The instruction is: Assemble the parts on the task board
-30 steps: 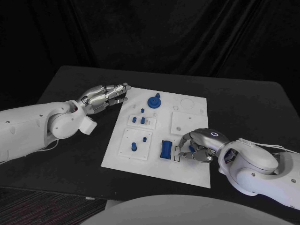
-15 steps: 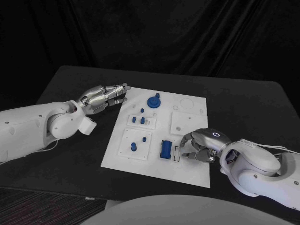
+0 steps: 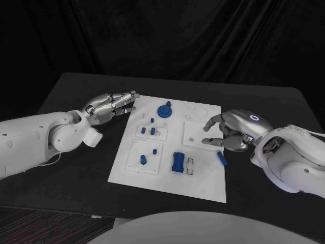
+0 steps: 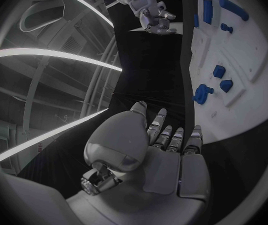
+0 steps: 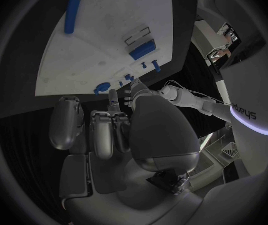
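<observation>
right hand fingers: you see the right hand [image 3: 235,133] above the board's right edge, its fingers [image 3: 212,122] apart and loosely curled, with nothing between them.
loose bar: a small blue bar [image 3: 222,158] lies flat near the board's right rim, just below that hand and apart from its fingertips; the right wrist view shows it [image 5: 72,8] alone on bare white, well beyond the fingers [image 5: 111,131].
left hand fingers: your left hand [image 3: 109,106] hovers at the board's upper left corner, fingers [image 3: 128,100] held side by side and nearly straight, empty; whether they touch the rim you cannot tell.
task board: the white task board [image 3: 206,183] lies mid-table on the black table [image 3: 280,112].
seated parts: a blue block [image 3: 179,162] stands in the lower middle beside an open slot [image 3: 192,166]; a round blue knob piece [image 3: 165,110] sits near the top; small blue pegs [image 3: 155,131] stand in the left-hand plates, another [image 3: 145,159] lower down.
left wrist view: the knob piece [image 4: 202,93] lies on the board beyond the left fingertips [image 4: 171,137], not touching them.
</observation>
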